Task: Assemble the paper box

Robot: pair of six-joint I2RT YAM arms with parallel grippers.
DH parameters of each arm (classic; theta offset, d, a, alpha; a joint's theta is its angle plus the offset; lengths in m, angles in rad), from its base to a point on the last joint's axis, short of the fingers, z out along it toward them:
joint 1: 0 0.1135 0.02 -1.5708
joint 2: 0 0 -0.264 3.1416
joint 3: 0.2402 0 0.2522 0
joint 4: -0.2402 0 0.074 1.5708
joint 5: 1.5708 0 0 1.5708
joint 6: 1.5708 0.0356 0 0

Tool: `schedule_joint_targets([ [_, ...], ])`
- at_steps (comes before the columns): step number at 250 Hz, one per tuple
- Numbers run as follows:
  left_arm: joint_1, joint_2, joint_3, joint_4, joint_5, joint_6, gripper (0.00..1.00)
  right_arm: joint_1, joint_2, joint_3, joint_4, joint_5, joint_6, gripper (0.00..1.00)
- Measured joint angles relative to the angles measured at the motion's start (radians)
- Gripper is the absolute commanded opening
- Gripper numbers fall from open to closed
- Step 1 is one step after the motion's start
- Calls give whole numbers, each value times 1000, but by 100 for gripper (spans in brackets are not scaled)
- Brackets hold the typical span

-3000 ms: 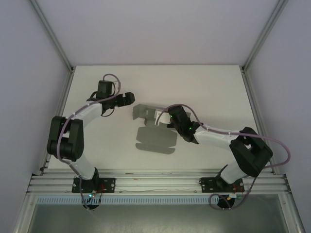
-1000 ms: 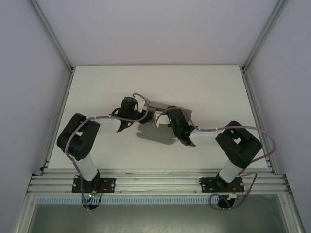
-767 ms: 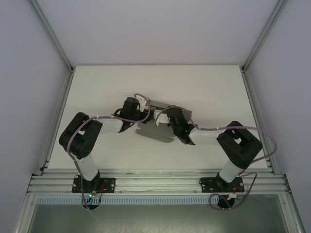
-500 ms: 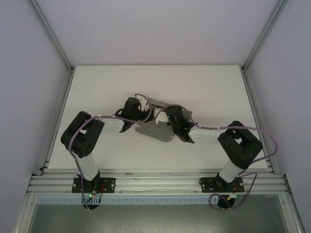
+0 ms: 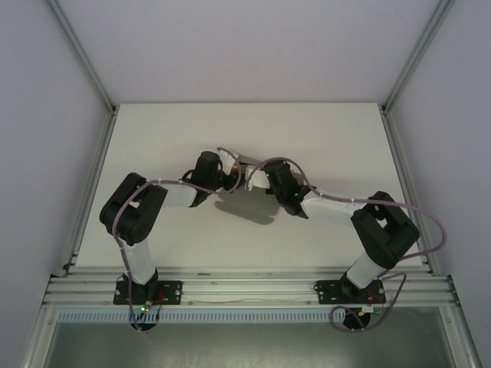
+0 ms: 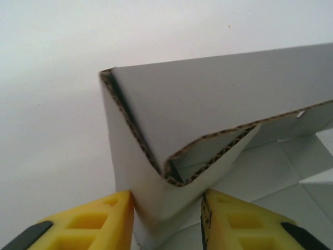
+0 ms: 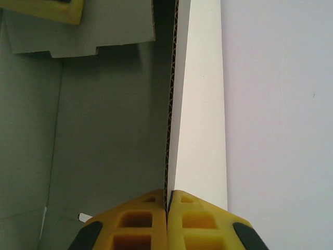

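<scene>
The paper box [image 6: 171,120] is grey corrugated card, partly folded up, and sits mid-table between both arms [image 5: 253,208]. In the left wrist view a folded, doubled wall corner stands between my left gripper's [image 6: 166,208] yellow fingers, and both press on it. In the right wrist view my right gripper [image 7: 167,200] is shut on the thin edge of an upright wall of the box [image 7: 200,120], with the grey inside panel to its left. A yellow finger [image 7: 52,10] of the left gripper shows at the far end of that panel. From above, the left gripper [image 5: 230,170] and right gripper [image 5: 257,178] nearly meet over the box.
The white tabletop [image 5: 322,138] lies open on all sides of the box. Metal frame posts [image 5: 96,165] run along the left and right edges, and the rail with the arm bases [image 5: 245,287] closes the near side.
The left arm swung in from the back left to the box, and its jaws narrowed around the folded corner. The right gripper kept its hold and shifted slightly toward the back.
</scene>
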Motion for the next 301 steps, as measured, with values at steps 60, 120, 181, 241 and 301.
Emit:
schedule_joint_targets([
  [60, -3, 21, 42, -22, -64, -27, 17, -8, 4, 5, -2, 0, 11, 0],
  [120, -47, 17, 52, -43, -176, -63, 20, -8, 3, 7, -3, 0, 27, 0],
  [181, -49, -224, -167, -63, -161, -114, 82, 6, -86, -3, -102, -129, 43, 0],
  [241, -37, -606, -333, -150, -277, -211, 100, 21, -100, -60, -58, -164, -4, 0],
  [301, 142, -792, -425, -214, -300, -347, 100, -11, -95, -47, -63, -269, 6, 0],
])
